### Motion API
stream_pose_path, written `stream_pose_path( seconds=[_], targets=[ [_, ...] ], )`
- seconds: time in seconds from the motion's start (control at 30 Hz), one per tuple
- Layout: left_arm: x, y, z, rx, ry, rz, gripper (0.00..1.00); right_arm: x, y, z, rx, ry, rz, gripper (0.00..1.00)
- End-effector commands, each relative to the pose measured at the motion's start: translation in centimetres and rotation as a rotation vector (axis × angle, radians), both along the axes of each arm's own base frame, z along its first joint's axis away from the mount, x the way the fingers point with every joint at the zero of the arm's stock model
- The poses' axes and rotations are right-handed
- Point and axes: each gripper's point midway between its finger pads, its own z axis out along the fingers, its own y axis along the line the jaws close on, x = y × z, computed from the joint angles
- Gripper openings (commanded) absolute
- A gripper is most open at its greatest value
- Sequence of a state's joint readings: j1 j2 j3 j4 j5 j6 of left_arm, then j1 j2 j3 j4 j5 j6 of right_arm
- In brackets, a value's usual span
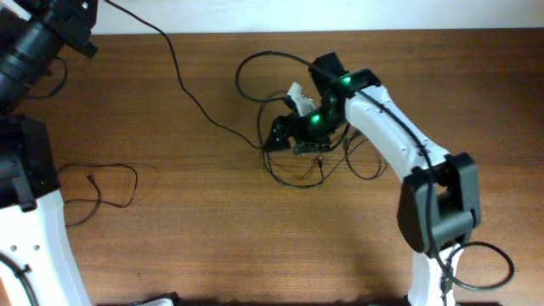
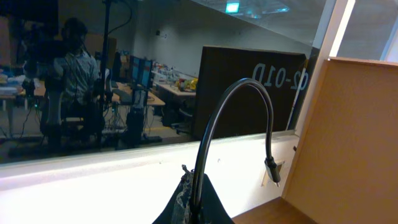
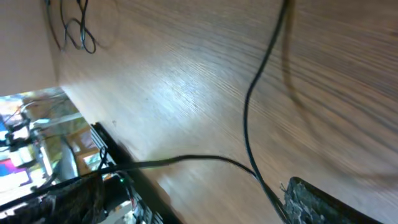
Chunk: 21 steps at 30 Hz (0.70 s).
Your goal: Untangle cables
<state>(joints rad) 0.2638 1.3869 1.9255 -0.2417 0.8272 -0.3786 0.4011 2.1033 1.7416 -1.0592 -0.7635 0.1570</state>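
Right gripper (image 1: 276, 136), the nearer, is hovering mid-frame over the cables (image 1: 297, 182), looping just lower right; it is wide open.

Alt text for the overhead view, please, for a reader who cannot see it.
The right tool is hovering above a tangle of thin black cables at the middle of a wooden table. Another thin black cable lies in a loose loop apart to the left, near the left arm.

Overhead: evenly lit, sharp.
Right wrist: pale glare on desk (image 3: 168, 87), tilted, soft.
Left wrist: dim, reflections in glass (image 2: 124, 93).
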Motion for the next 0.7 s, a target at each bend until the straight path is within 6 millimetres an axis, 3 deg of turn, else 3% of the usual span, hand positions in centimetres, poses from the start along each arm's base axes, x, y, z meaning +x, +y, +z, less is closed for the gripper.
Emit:
stream_pose_path(
  seconds=[0.0,0.17,0.37,0.47,0.6,0.63,0.67],
  targets=[
    [-0.9,-0.4,0.6,-0.001,-0.011,-0.014,0.00,-1.0,1.5,-1.2,0.076,0.100,0.021,0.91],
    [-0.9,-0.4,0.6,-0.001,-0.009,-0.014,0.00,-1.3,3.4,-1.0,0.145,0.036,0.096,0.88],
    [-0.8,-0.4,0.5,-0.001,-0.008,-0.014,0.00,-4.5,6.9,-0.7,0.249,-0.124,0.348,0.87],
    [-0.8,-0.4,0.5,-0.001,-0.008,-0.014,0.00,-5.3,7.6,-1.3,0.257,-0.153,0.395,0.83],
    [-0.8,-0.4,0.5,-0.001,-0.008,-0.014,0.00,-5.4,7.9,-3.1,0.253,-0.198,0.413,0.67],
    [-0.8,-0.4,0.5,-0.001,-0.008,-0.014,0.00,-5.4,7.9,-3.3,0.251,-0.198,0.412,0.58],
    [-0.8,-0.4,0.5,-0.001,-0.008,-0.014,0.00,-5.2,7.7,-3.4,0.249,-0.198,0.407,0.43]
  ],
)
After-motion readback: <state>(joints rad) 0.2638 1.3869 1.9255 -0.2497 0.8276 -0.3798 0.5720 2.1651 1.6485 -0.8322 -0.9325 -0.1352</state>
